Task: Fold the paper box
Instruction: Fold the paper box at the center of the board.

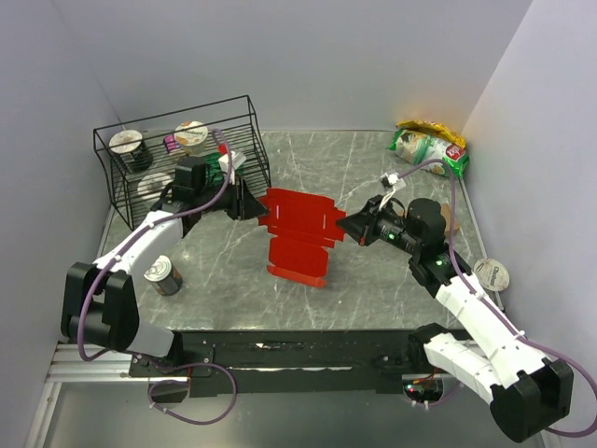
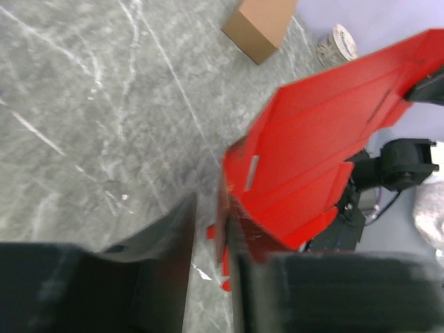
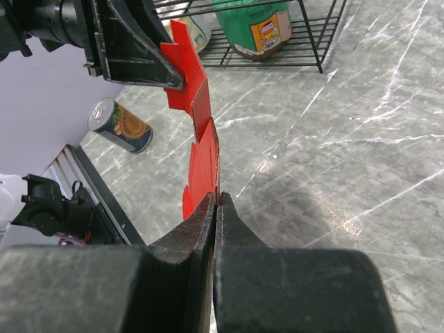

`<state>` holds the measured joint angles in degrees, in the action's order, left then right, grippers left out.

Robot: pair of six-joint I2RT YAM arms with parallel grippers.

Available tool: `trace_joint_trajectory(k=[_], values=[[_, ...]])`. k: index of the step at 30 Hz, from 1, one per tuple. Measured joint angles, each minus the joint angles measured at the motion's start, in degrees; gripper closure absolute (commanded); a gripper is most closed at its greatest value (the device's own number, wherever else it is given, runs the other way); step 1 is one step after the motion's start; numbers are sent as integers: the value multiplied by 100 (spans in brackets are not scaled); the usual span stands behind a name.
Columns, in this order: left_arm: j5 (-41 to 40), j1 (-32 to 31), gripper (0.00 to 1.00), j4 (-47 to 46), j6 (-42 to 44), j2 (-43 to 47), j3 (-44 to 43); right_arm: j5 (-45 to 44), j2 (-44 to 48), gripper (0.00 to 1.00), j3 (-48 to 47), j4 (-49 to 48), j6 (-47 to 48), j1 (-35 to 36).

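The paper box (image 1: 298, 229) is a bright red creased sheet with flaps, held up over the middle of the table between both arms. Its lower part hangs toward the table. My right gripper (image 1: 347, 227) is shut on the sheet's right edge; in the right wrist view the thin red paper box (image 3: 201, 156) runs away from the pinched fingertips of my right gripper (image 3: 217, 198). My left gripper (image 1: 254, 207) is at the sheet's left edge. In the left wrist view my left gripper (image 2: 211, 229) has its jaws narrowed around a flap of the paper box (image 2: 312, 139), with a gap showing beside the card.
A black wire basket (image 1: 112, 177) with cups and a green pack stands at the back left. A tin can (image 1: 165, 275) lies near the left arm. Snack bags (image 1: 429, 147) sit at the back right, a round lid (image 1: 492, 273) at the right edge, a brown cardboard box (image 2: 260, 28) beyond the sheet.
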<state>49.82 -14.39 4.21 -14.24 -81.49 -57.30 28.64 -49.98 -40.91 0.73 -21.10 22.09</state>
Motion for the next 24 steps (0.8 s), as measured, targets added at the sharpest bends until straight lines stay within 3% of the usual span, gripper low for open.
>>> trace_joint_trajectory(k=[1, 2, 3, 4, 5, 7, 14, 24], values=[[26, -46, 96, -4, 13, -11, 0, 0, -4, 100, 0, 9, 4, 0], [44, -76, 99, 11, 17, -13, -2, -2, -9, 93, 0, 20, 20, 0], [61, -120, 99, 48, 87, -15, -7, -4, -20, 79, 0, 44, 46, 0], [68, -149, 99, 101, 155, -15, -17, -15, -37, 40, -4, 90, 70, -2], [61, -168, 99, 157, 251, -15, -28, -39, -59, 21, -17, 168, 98, -2], [68, -181, 99, 306, 463, -9, -55, -101, -118, 4, -46, 356, 181, -2], [125, -260, 99, 890, 1574, 466, -35, -442, -160, 0, -669, 1220, 809, -7], [807, -345, 99, 1714, 2417, 638, -216, 568, -1099, 7, -2251, 1810, 2133, 74]])
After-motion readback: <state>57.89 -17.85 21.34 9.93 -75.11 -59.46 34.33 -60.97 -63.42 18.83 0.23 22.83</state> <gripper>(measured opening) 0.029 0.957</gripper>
